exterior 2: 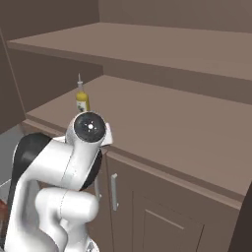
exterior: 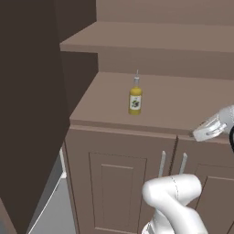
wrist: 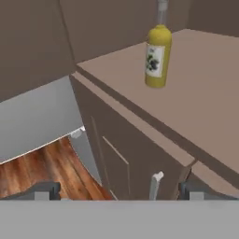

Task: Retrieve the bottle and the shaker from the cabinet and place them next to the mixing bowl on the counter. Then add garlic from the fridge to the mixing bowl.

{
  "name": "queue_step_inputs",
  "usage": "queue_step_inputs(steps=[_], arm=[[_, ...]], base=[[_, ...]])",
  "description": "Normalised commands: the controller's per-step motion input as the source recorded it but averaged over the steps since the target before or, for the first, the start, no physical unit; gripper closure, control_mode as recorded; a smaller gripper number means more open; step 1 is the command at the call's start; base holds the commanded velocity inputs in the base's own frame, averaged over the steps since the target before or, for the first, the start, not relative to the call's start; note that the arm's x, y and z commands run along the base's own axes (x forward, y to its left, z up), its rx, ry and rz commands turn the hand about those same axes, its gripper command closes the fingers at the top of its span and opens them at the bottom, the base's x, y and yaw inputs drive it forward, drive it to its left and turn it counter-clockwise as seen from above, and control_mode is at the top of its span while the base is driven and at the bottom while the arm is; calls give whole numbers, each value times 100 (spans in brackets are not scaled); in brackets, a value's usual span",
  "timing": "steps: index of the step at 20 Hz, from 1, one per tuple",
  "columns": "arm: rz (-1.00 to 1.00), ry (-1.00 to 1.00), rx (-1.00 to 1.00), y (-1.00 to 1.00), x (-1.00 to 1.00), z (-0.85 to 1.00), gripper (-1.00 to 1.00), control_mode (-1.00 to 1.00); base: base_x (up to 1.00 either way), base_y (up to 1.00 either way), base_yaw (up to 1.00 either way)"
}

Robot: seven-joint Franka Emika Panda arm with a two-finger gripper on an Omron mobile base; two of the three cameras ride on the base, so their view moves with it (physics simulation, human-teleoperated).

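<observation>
The bottle (wrist: 158,56) stands upright on the cabinet (exterior: 183,105) shelf, in the upper right of my hand view, well apart from my gripper (wrist: 116,189). My jaws are spread wide. I should rise, level with its yellow body, and straddle it below the thin neck.

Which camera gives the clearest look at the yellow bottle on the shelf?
The hand view: the bottle is largest there, its label picture readable, though the spout is cut off at the top edge. The left base view shows the whole bottle smaller, spout included. In the right base view the bottle is partly hidden behind the arm.
</observation>
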Motion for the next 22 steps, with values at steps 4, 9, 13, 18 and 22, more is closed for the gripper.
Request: queue_step_inputs(steps=[4,9,13,18,22], arm=[[37,-24,21,-39,82,-33,-100,-100],[34,-28,26,-8,52,21,-100,-100],[27,-24,2,0,21,4,-100,-100],[1,3,1,0,41,0,-100,-100],[0,9,1,10,69,1,-100,-100]], base=[[0,0,0],[0,0,0],[0,0,0],[0,0,0],[0,0,0]])
